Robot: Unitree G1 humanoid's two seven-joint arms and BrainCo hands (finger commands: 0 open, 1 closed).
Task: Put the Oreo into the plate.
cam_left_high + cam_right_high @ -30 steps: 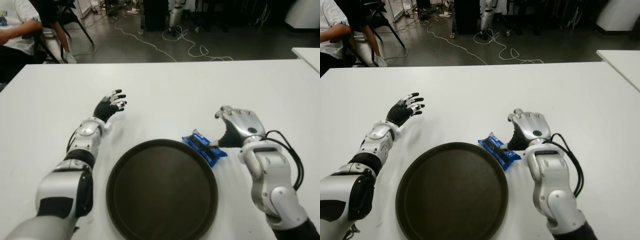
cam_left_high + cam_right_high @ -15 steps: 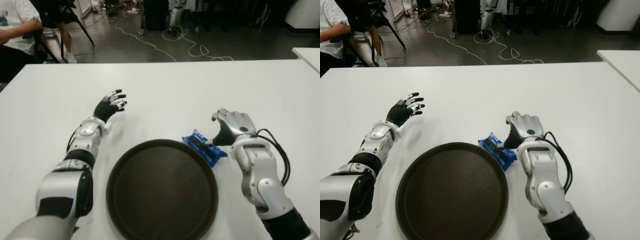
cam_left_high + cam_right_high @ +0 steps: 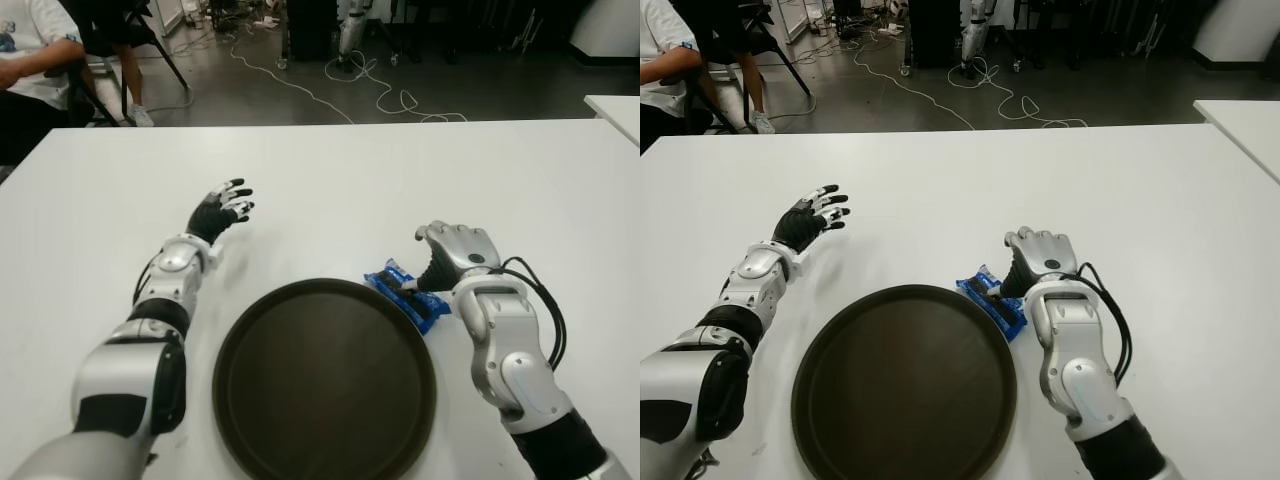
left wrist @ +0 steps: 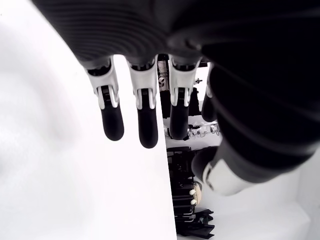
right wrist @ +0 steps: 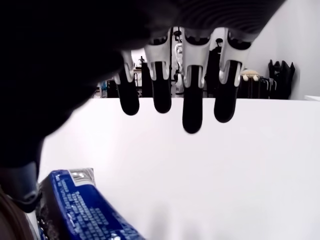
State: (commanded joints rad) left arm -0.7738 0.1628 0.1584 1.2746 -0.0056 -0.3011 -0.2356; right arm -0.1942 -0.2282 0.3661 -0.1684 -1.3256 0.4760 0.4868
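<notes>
The blue Oreo (image 3: 408,296) pack lies on the white counter (image 3: 330,190), touching the dark plate (image 3: 325,385) at its rim; the right hand (image 3: 452,258) hovers over it, fingers open, holding nothing, ready to grab; the left hand (image 3: 222,209) shows open beyond the plate.

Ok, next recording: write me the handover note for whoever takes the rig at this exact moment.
Right robot hand: open, fingers extended in its wrist view, thumb at the Oreo pack; no closed grasp visible.
Left robot hand: open, holds nothing, idle to the far left of the plate.
Oreo pack: on the white table, against the plate's far right rim, outside it.
Done: right hand brought to the pack.
Left: grasp the pack, lift it over the rim, release it in the plate, which holds nothing yet.
</notes>
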